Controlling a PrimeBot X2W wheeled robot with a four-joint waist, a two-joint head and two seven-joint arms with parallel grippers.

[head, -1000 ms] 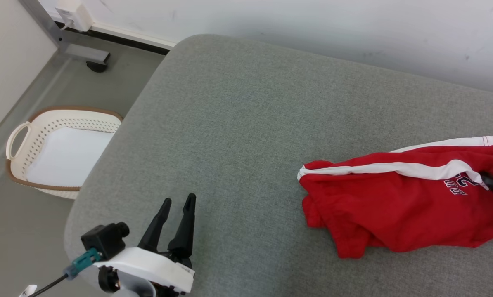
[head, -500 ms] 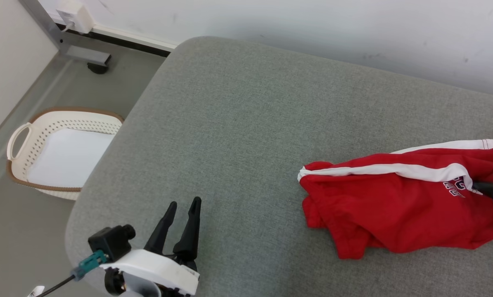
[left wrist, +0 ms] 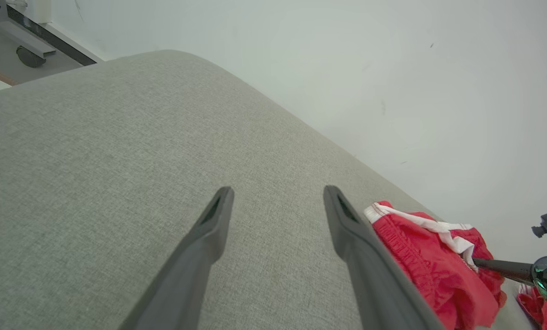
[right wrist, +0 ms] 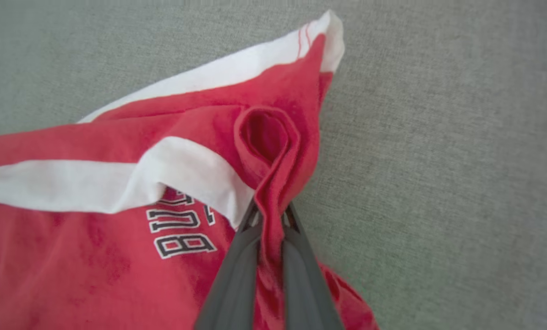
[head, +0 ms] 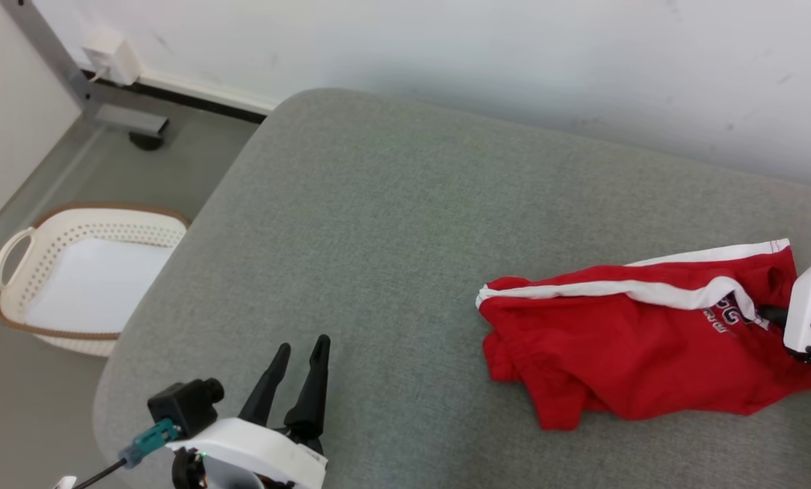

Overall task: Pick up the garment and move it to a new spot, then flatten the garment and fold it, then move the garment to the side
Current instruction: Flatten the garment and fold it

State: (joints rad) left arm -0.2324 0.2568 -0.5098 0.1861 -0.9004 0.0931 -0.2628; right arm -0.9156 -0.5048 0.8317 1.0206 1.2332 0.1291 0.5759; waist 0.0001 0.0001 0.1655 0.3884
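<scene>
Garment: a red piece (head: 623, 353) with white stripes and dark-outlined lettering, lying crumpled on the right part of the grey cushion (head: 378, 238).
Right gripper: (right wrist: 270, 215) over the cushion's right part, its two dark fingers pressed together on a raised red fold of the garment beside the white stripe (the fold bulges into a loop just past the fingertips).
Cloth around the grip: the rest of the garment lies on the cushion, one white-edged corner pointing away from the fingers.
Left gripper: (head: 303, 343) over the cushion's front left part, well apart from the garment, jaws spread and holding nothing.
Between the two: a bare stretch of grey cushion fabric.
Count: at least two garments, two grippers, one basket.
Basket: a cream perforated one (head: 106, 209) with a brown rim, on the floor just left of the cushion; a flat white layer covers its bottom (cloth or liner, cannot tell).
Beyond the cushion: a white wall (head: 514, 68); past its far left corner, a grey metal frame on one dark foot (head: 144, 139).
</scene>
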